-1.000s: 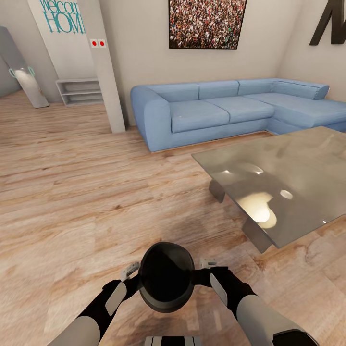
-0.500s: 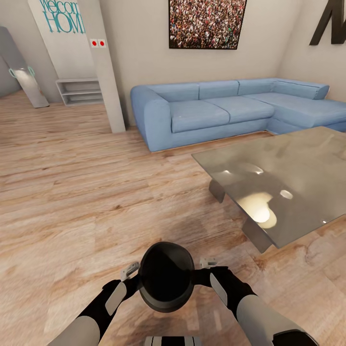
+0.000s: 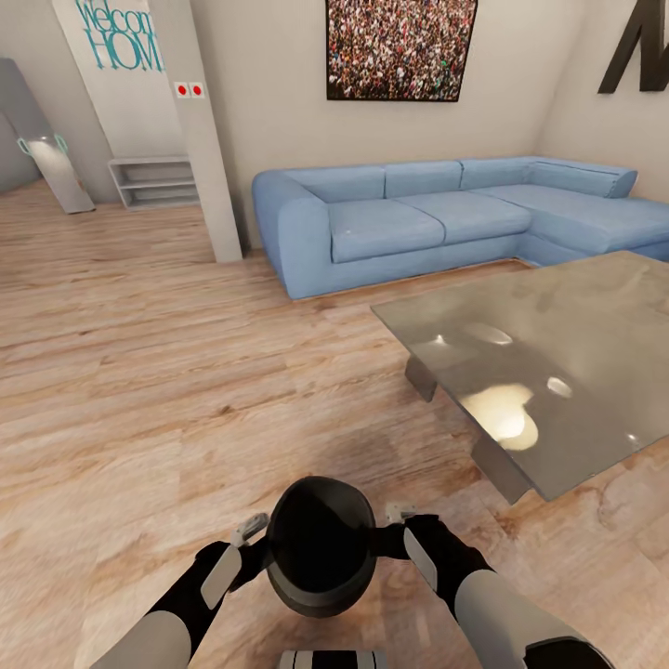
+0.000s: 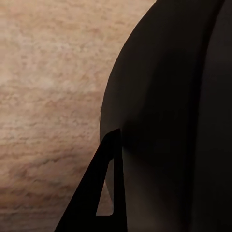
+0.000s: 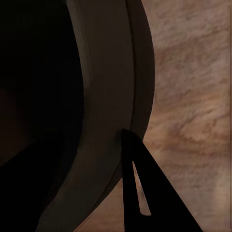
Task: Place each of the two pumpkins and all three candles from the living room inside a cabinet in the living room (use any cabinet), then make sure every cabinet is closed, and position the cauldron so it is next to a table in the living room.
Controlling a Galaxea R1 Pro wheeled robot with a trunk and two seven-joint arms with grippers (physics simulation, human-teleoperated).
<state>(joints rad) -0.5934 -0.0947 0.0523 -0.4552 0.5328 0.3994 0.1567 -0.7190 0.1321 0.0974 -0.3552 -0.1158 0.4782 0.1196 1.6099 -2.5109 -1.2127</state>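
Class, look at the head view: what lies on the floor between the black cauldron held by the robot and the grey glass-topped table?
Nothing: in the head view, bare light wood plank floor separates the black cauldron from the grey glass-topped table.

You have a black cauldron (image 3: 321, 548) with a dark grey rim. The floor (image 3: 139, 372) is light brown wood with streaky planks. The sofa (image 3: 437, 214) is soft blue. The table (image 3: 557, 344) is shiny grey with pale yellow light spots. The picture (image 3: 400, 46) on the wall is full of tiny dots in many colours. Two small white squares with round red dots (image 3: 189, 89) sit on the white pillar (image 3: 209, 167). The letters (image 3: 116, 37) are teal.
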